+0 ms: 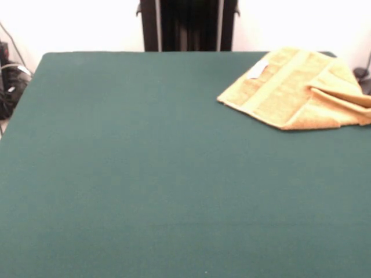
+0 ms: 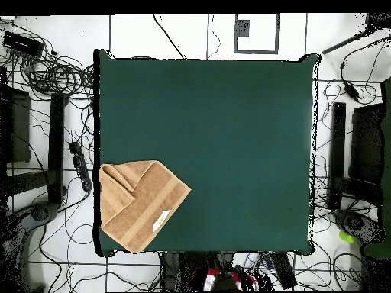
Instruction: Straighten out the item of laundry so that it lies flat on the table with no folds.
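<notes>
A folded towel (image 1: 295, 87) is lying at the desk's (image 1: 145, 174) far right corner, risking slipping off if tugged outward; jaws unseen.

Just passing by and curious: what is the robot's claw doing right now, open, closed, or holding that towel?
Gripper: not in view in either picture, so its state cannot be told. The towel lies untouched on the table.

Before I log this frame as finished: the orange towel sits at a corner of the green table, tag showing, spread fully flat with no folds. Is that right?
Not quite. The towel does sit at a corner of the table with its white tag showing, but it is not flat: the front view shows one end doubled over in folds.
</notes>
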